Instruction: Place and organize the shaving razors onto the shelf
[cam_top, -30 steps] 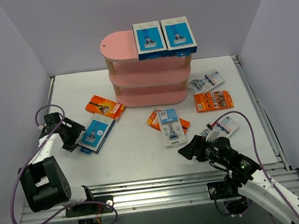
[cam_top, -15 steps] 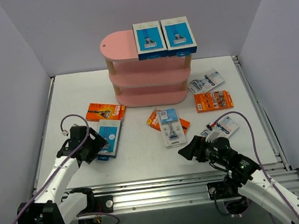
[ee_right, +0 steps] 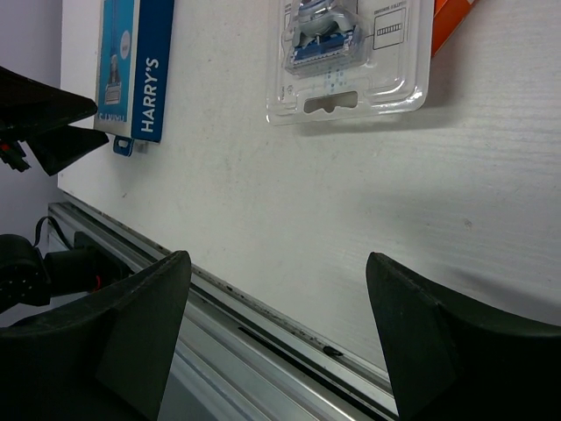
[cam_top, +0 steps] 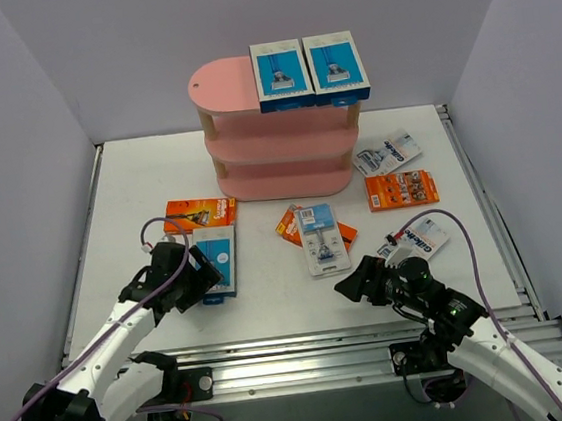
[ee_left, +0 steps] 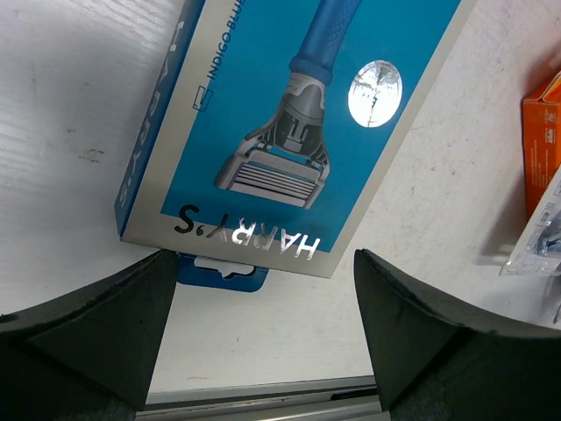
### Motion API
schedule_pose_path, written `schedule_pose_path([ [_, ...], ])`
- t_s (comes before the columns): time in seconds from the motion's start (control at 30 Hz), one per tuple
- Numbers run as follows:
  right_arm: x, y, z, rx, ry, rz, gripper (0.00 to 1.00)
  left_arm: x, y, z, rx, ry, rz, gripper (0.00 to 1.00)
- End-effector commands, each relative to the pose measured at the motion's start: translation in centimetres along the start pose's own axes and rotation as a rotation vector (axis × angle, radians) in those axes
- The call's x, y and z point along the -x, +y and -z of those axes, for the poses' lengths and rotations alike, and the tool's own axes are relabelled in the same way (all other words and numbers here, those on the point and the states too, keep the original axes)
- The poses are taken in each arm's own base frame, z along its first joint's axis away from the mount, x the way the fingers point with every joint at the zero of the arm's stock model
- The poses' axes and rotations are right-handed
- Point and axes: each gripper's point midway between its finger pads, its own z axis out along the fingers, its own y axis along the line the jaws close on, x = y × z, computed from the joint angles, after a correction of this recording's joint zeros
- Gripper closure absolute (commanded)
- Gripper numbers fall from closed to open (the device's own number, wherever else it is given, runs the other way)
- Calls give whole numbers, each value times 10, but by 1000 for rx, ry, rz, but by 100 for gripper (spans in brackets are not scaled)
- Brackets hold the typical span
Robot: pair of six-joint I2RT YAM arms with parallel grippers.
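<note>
The pink shelf (cam_top: 255, 151) stands at the back with two blue-and-white razor boxes (cam_top: 281, 75) (cam_top: 335, 66) side by side on its top board. A third blue box (cam_top: 216, 261) (ee_left: 289, 123) lies flat on the table. My left gripper (cam_top: 196, 282) (ee_left: 267, 289) is open right at its near end, and only the box's hang tab reaches between the fingers. My right gripper (cam_top: 354, 285) (ee_right: 276, 298) is open and empty over the front of the table, just short of a clear blister pack (cam_top: 322, 238) (ee_right: 346, 53) that lies on an orange card (cam_top: 291, 225).
More packs lie loose: an orange card (cam_top: 201, 213) behind the left gripper, a grey blister pack (cam_top: 388, 152) and an orange card (cam_top: 401, 190) right of the shelf, and another blister pack (cam_top: 420, 238) beside my right arm. A metal rail (cam_top: 305, 347) borders the near table edge.
My left arm has swung in from the far left toward the front centre. The blue box on the table has shifted right and turned straighter, and the orange card behind it has shifted. The right arm is still.
</note>
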Motion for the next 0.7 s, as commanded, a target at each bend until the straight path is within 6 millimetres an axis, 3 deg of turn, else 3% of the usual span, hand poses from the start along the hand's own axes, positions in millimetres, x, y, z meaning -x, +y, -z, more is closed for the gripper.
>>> schedule_pose_path([
  [0.0, 2, 5, 0, 13, 2, 8, 23, 23, -47, -1, -193, -86, -44, 11],
  [0.23, 2, 4, -2, -4, 15, 11, 23, 7, -56, -11, -264, -46, -49, 11],
  [0.53, 6, 4, -5, -21, 7, 6, 23, -30, -89, -13, -351, 10, -96, 11],
  [0.67, 8, 4, -5, -28, 1, 7, 23, -41, -112, -13, -408, 7, -120, 11],
])
